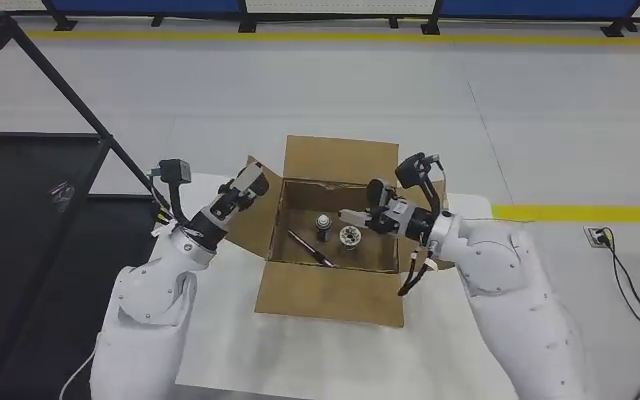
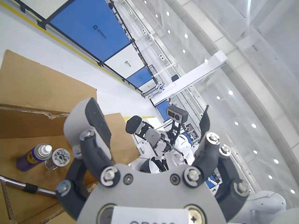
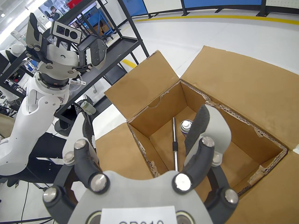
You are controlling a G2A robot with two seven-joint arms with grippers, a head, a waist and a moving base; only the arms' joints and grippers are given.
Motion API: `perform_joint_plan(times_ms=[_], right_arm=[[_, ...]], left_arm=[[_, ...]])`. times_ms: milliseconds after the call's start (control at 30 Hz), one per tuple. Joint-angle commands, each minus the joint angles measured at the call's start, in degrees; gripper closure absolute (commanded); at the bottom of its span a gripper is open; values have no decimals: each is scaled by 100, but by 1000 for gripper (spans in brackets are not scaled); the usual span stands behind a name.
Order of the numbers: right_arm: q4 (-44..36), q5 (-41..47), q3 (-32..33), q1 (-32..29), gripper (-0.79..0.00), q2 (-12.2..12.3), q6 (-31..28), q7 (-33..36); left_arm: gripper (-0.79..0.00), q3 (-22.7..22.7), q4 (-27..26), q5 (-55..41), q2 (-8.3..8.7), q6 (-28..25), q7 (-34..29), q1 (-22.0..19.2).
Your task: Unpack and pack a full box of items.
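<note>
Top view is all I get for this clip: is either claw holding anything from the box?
Observer: No. In the right wrist view the right claw is open and empty above the box.
Operator: And the left?
Observer: Its wrist view shows the left claw open too, nothing between its fingers.
Operator: What's the can?
Observer: A purple spray can with a white nozzle, upright beside a round container; a metal rod lies nearby.
</note>
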Motion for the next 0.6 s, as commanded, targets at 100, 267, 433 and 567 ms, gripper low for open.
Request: perform_joint_plan(times_ms=[100,267,433,567], right_arm=[[0,0,-2,2,-785,0,1,1],[139,-330,-459,191,-785,-40,180,202],[851,-1288,-1579,997,-785,-228,949,683],[1750,-1759,-2461,1664,-785,-489,1532,850]], left_arm=[[-785,5,5,3,-1,-1,3,-5],[-785,19,-17,15,1,19,38,38],[-785,-228,73,-21,46,208,232,135],[-785,-574,148,-121,109,271,207,334]])
